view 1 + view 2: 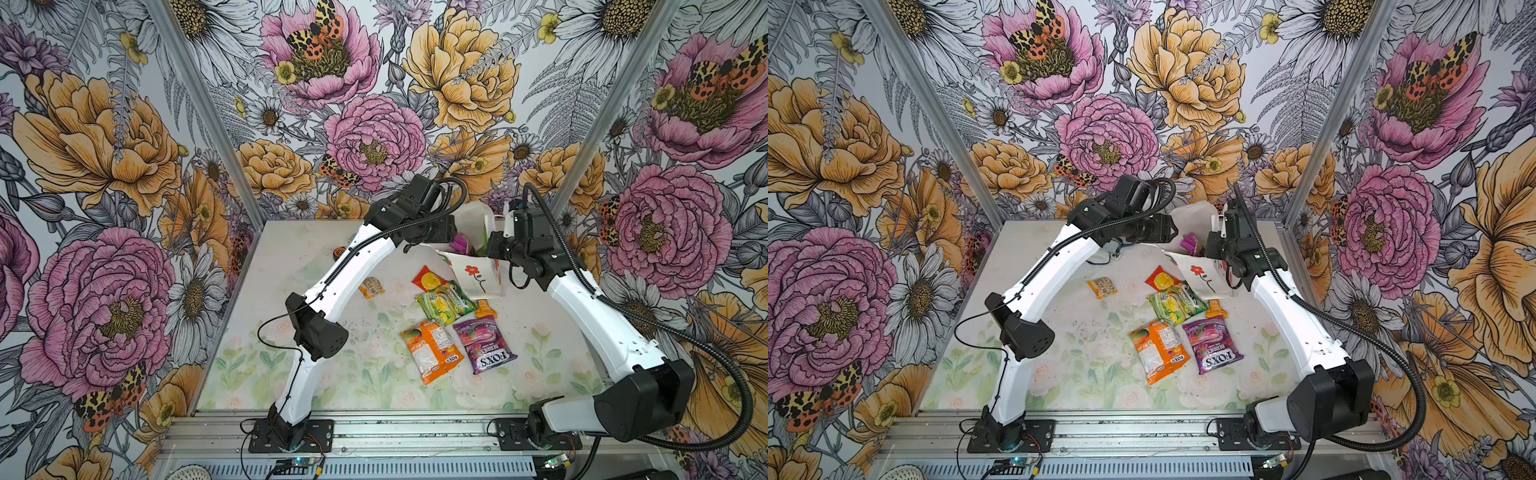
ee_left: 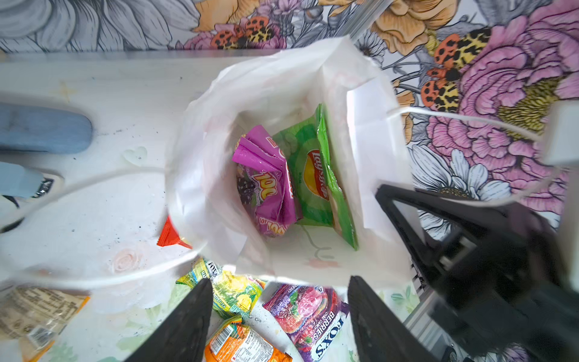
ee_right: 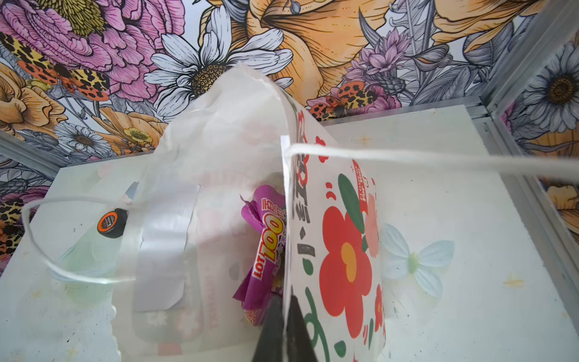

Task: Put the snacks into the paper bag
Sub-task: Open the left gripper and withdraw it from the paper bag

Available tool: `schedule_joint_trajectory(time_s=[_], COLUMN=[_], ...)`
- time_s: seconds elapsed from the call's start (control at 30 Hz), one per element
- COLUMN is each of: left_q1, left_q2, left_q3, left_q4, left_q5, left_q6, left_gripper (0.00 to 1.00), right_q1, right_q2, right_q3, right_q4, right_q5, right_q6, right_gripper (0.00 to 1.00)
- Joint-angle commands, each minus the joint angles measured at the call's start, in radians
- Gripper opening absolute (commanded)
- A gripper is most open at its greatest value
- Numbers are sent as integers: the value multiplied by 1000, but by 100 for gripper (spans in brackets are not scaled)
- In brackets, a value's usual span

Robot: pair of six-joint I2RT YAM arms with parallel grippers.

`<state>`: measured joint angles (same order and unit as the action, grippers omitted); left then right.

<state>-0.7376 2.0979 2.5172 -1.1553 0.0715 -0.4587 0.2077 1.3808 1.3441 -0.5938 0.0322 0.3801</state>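
2 white-shelled arms (image 1: 353,266) carry black joints (image 1: 320,336) and ribbed black cable conduits (image 1: 751,405).

In both top views the paper bag (image 1: 465,282) is being partly hidden by the left arm (image 1: 419,224) and right arm (image 1: 528,245). The orange packet (image 2: 244,344) and a grey-blue case (image 2: 40,128) are being cut off by the left wrist view's edge. The purple packet (image 3: 266,238) is being half covered by the bag's wall.

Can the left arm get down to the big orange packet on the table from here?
Probably yes. The left gripper is open and empty, and the orange packet lies flat and uncovered in front of the bag. The right gripper, shut on the bag's wall, is clear of that path.
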Motion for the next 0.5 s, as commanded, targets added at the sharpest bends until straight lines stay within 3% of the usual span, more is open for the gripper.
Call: schedule_joint_trajectory(time_s=[0.0, 0.2, 0.47], left_q1=[-7, 7, 115], left_q2=[-85, -300, -662], left_q3=[-81, -354, -911], left_q4=[33, 177, 473], left_q5=[-70, -138, -190], left_q6=[48, 59, 0], left_gripper=[73, 78, 82], right_q1=[-21, -39, -64], right_q2=[-28, -15, -21], right_q3=[1, 13, 4], right_q4=[-1, -19, -32], right_q5=[-9, -12, -1], right_q6=[-16, -19, -19], right_gripper=[0, 0, 0])
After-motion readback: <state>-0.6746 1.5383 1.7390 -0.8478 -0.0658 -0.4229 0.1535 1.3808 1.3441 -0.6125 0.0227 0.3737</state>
